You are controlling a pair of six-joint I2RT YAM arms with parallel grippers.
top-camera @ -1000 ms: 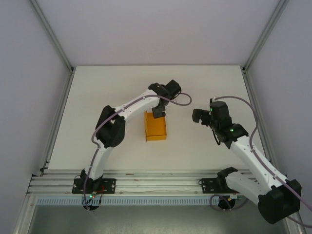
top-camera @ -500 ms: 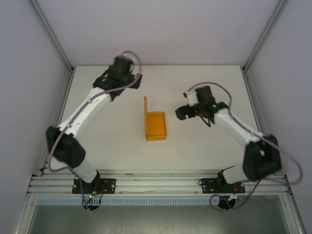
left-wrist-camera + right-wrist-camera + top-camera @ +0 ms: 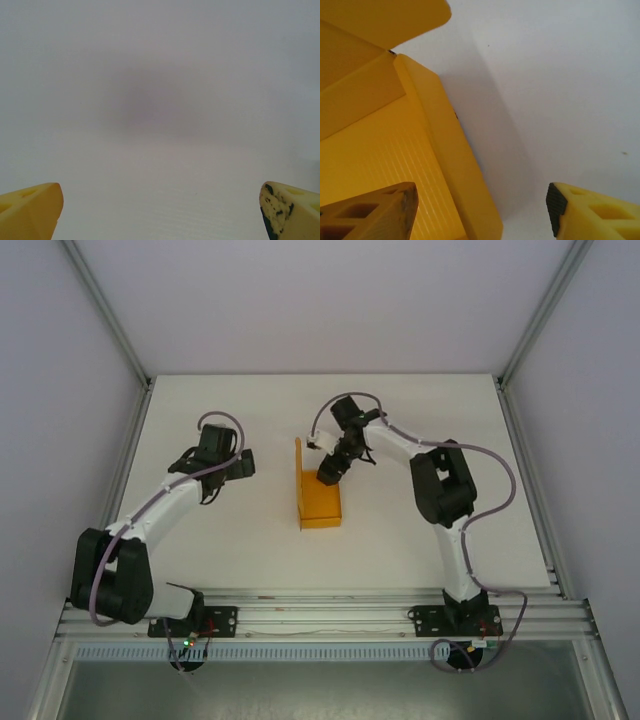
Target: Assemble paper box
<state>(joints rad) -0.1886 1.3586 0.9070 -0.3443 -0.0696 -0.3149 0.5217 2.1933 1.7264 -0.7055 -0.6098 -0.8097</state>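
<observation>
though thin, ribbed orange-yellow paper box (image 3: 320, 504)

No legible text, labels, numbers, or signs

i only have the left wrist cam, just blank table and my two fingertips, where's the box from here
Observer: The paper box sits in the middle of the table, to the right of the left gripper, with bare surface between them.
Operator: is it folded up yet
Observer: Partly. It's a shallow tray with one tall flap standing upright at its left edge.
Operator: and the right arm
Observer: The right gripper is at the box's far right corner, jaws open, straddling the far wall: one finger over the inside, the other over the table.
</observation>
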